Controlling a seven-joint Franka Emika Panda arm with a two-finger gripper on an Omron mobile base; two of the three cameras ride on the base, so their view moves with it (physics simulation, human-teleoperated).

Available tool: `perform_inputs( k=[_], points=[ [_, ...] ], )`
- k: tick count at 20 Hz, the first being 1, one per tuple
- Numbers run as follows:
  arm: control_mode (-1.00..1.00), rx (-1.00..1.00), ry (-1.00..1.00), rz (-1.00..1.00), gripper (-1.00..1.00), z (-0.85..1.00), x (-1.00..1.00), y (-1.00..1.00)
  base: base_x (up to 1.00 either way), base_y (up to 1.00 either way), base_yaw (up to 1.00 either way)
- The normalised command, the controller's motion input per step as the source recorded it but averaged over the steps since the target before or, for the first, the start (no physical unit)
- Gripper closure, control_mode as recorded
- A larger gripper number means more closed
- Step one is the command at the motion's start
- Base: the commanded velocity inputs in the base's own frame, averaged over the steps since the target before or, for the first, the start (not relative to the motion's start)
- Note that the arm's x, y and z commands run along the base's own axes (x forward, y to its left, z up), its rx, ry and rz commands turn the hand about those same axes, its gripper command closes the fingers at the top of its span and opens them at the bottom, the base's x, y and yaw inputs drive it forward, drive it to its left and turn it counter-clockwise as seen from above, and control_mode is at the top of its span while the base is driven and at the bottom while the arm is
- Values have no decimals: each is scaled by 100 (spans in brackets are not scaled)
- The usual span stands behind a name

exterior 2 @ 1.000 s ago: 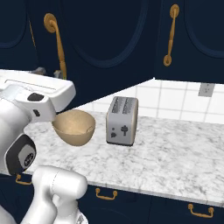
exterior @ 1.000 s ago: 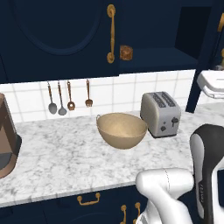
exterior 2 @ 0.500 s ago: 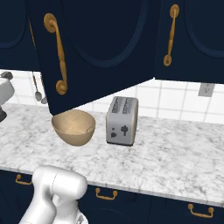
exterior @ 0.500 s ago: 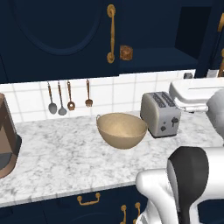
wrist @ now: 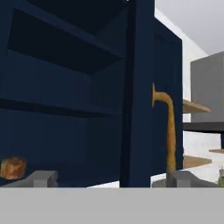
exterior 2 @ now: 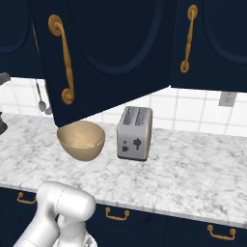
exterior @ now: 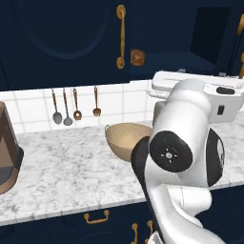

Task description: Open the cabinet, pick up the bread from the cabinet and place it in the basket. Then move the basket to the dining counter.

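Both base views look forward and down at the table [exterior: 57, 167], sharing the basket [exterior: 125, 139] mid-frame. Hand view sits close, facing the open cabinet [wrist: 65, 87].

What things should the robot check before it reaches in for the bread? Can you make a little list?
1. Cabinet door swung open: ok, it hangs out over the counter, and the hand view looks past its edge at the shelves.
2. Bread in sight: ok, it sits on the bottom shelf, low on the left of the hand view.
3. Gripper open and empty: ok, the fingertips stand wide apart with nothing between them.
4. Gripper lined up with the bread: not ok, it points at the door edge, with the brass handle close by.
5. Basket ready: ok, it stands upright and empty on the counter beside the toaster.
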Motion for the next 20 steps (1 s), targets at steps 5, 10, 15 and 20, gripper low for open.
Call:
perform_inputs(
  k=[5,10,15,20],
  points=[
    [-100,1,0,-42,-100,-22,42,-3,0,0,0],
    [-100,2,0,-46,-100,-11,32,-5,0,0,0],
    [-100,0,0,-33,-100,-1,32,-18,0,0,0],
    [-100,0,0,-16,-100,-13,10,-44,0,0,0]
  ],
)
